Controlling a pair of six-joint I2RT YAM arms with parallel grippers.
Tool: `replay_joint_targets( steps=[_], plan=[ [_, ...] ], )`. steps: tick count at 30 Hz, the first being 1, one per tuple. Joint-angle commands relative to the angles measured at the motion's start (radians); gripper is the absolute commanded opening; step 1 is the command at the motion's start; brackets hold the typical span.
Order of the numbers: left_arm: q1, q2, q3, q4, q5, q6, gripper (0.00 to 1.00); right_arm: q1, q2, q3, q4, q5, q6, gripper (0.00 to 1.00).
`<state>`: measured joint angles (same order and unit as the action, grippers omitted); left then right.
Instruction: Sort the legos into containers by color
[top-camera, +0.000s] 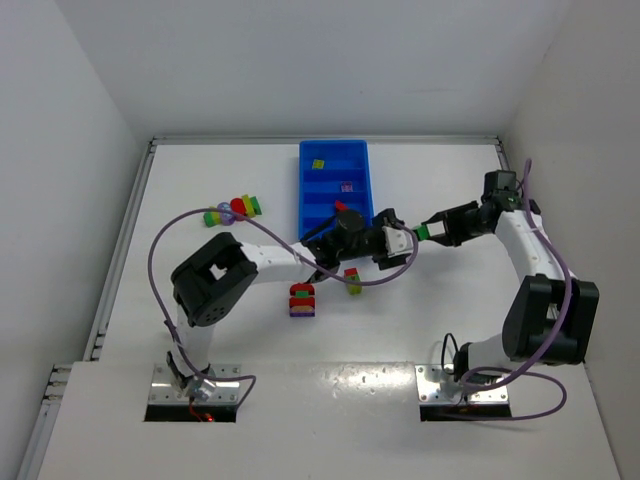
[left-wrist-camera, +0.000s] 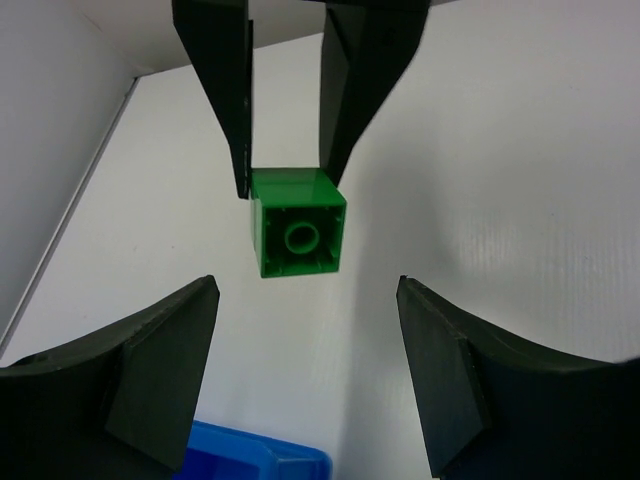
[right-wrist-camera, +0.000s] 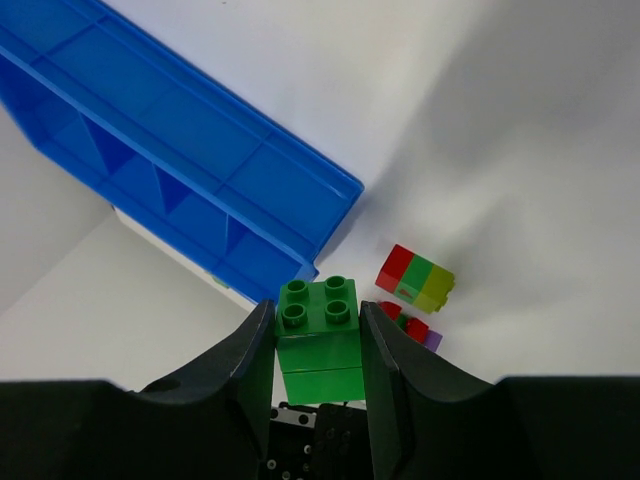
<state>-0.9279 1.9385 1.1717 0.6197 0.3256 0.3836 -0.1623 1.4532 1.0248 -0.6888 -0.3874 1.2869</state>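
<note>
We note right gripper clamping green brick, studs facing right wrist camera; left gripper wide, empty.

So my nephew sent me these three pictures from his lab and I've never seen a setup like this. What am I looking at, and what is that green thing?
Two robot arms are bolted to a white table, each ending in a two-finger gripper. The wide picture comes from a fixed camera overhead; the other two come from cameras on each wrist.

The green thing is a toy brick, a green lego. The right gripper is shut on it, holding it above the table. The left wrist camera sees its hollow underside, with the left gripper open in front of it and not touching.

On the table lie a blue tray divided into compartments, a few holding small bricks, and several multicoloured brick clusters, such as the red, green and yellow one.
</note>
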Motion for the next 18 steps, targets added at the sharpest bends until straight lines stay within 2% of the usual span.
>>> replay_joint_targets(
  steps=[1,18],
  plan=[
    [-0.015,0.020,0.069,0.084,-0.037,-0.003,0.78,-0.005,-0.022,0.011,0.011,-0.038,0.031,0.00],
    [-0.034,0.068,0.141,0.054,-0.008,-0.003,0.77,0.004,-0.004,0.001,0.041,-0.076,0.049,0.00]
  ],
)
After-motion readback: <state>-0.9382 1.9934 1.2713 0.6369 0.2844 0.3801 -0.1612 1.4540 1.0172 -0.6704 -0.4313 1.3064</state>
